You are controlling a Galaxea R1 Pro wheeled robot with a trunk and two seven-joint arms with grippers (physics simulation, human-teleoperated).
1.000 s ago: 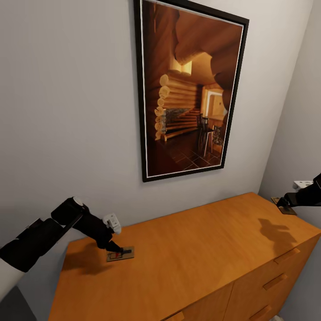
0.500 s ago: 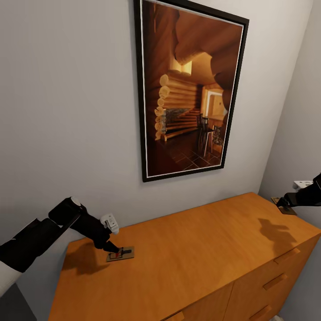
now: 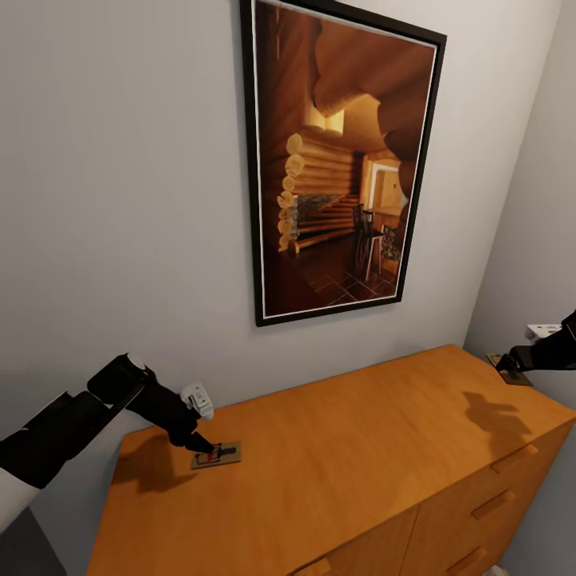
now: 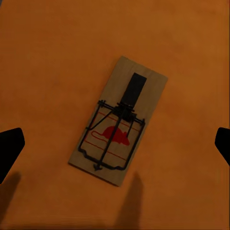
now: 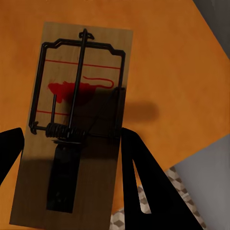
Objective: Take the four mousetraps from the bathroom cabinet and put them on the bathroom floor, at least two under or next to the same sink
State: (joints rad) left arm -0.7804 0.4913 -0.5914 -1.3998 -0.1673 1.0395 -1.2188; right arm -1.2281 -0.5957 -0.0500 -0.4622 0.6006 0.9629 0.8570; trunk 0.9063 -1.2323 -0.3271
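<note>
Two tan wooden mousetraps, each with dark wire and a red mouse print, were in view: the left mousetrap on the cabinet top near its back left corner, the right mousetrap held above its back right corner. The left gripper hovered over the first with jaws spread wide and empty. The right gripper held the second, jaws closed on its sides.

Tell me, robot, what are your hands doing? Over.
Left end effector open above one mousetrap. Right end effector holding another mousetrap near the cabinet corner. Nothing blocking.
</note>
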